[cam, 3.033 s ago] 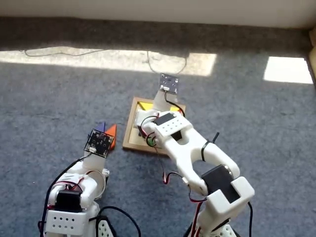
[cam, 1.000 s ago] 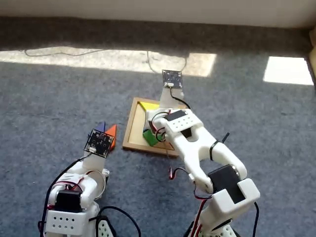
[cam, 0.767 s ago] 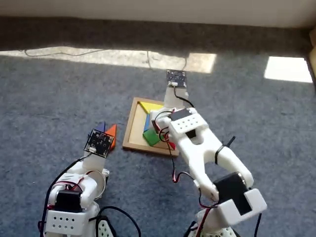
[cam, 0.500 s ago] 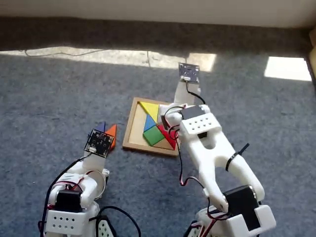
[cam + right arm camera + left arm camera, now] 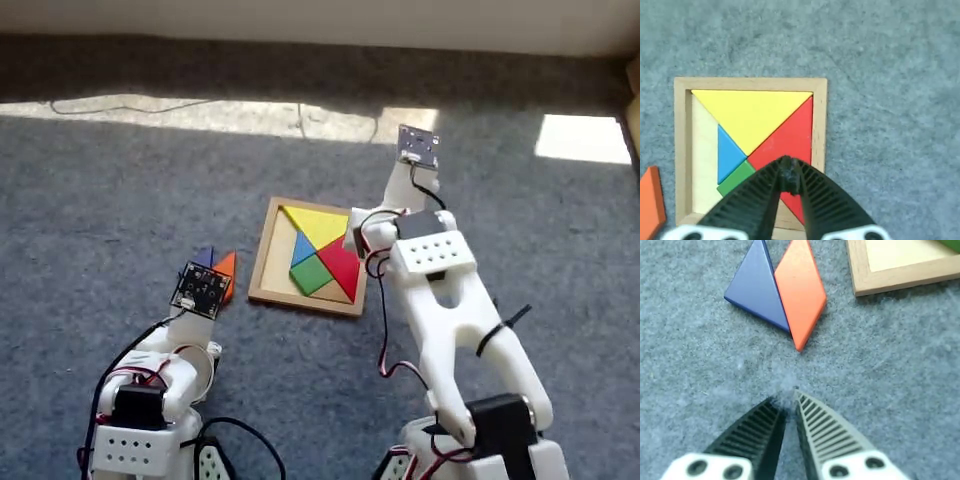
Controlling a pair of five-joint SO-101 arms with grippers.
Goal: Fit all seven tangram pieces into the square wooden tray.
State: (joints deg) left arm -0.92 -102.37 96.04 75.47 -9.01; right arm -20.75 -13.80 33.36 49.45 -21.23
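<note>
The square wooden tray (image 5: 268,262) lies mid-carpet with a yellow triangle (image 5: 318,225), a red triangle (image 5: 343,268), a small blue triangle (image 5: 302,248) and a green piece (image 5: 312,273) inside. In the right wrist view my right gripper (image 5: 786,176) hovers shut and holding nothing over the red triangle (image 5: 792,137), near the tray's rim (image 5: 819,125). A dark blue triangle (image 5: 755,287) and an orange parallelogram (image 5: 800,292) lie touching on the carpet beside the tray (image 5: 890,277). My left gripper (image 5: 786,399) is shut just short of the orange piece's tip.
Grey carpet surrounds the tray. A bare wooden strip (image 5: 700,150) runs along one inner side of the tray. A thin cable (image 5: 300,118) lies on the sunlit carpet beyond the tray. The left arm's wrist board (image 5: 203,290) sits just before the two loose pieces.
My right arm has swung to the right, toward the tray's rim, and the pieces it covered now show. The left arm and the two loose pieces have not moved.
</note>
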